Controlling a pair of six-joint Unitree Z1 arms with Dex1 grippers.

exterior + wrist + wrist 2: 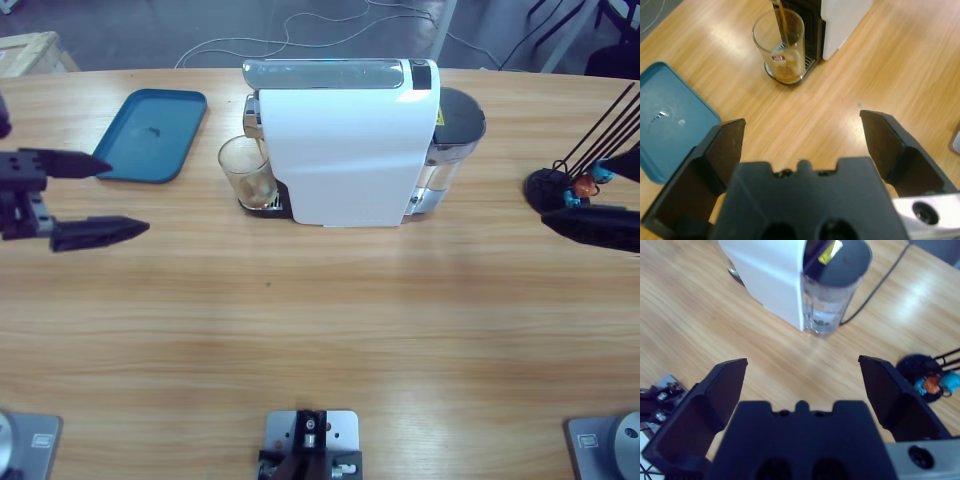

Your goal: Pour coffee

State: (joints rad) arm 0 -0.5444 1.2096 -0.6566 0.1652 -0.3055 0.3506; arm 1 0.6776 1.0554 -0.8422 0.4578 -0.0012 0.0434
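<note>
The coffee (786,75) lies shallow in a clear glass cup (781,45) under the white machine (345,140), a thin brown stream falling in, seen best from the left wrist, ahead of the left gripper (802,145), jaws apart. A blue tray (667,120) lies left. The right gripper (802,385), jaws apart, faces the machine's clear tank (827,307).

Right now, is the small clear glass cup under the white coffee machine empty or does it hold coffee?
It holds some coffee: the small clear glass cup stands upright with a shallow brown layer at its bottom, and a thin brown stream runs into it from the white coffee machine.
</note>
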